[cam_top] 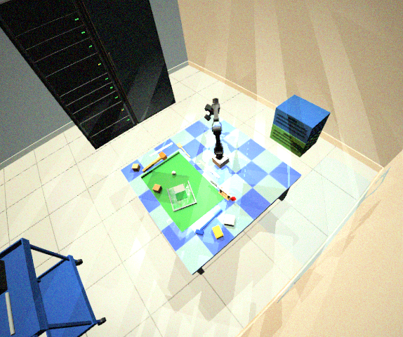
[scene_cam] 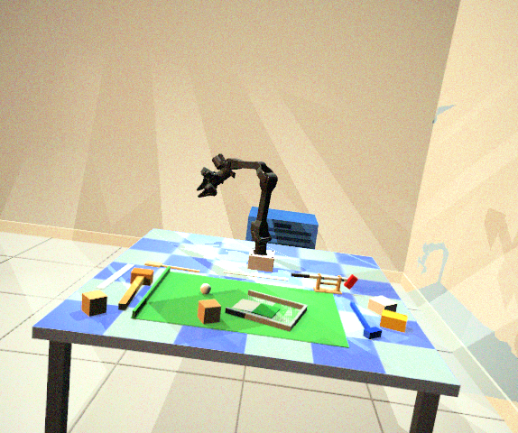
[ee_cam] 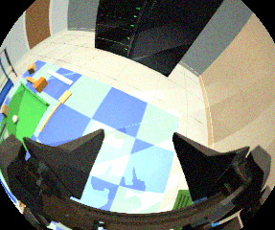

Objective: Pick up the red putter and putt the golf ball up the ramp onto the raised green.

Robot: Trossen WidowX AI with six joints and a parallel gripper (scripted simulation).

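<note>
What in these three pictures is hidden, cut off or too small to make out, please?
- Red putter: only its red head and thin shaft read in the exterior view; in the top view it is tiny; the wrist view misses it.
- Golf ball: a small dot, no surface detail.
- Raised green: ramp slope unclear from above.
- Gripper: open and empty; the wrist view's edge crops its body.
</note>
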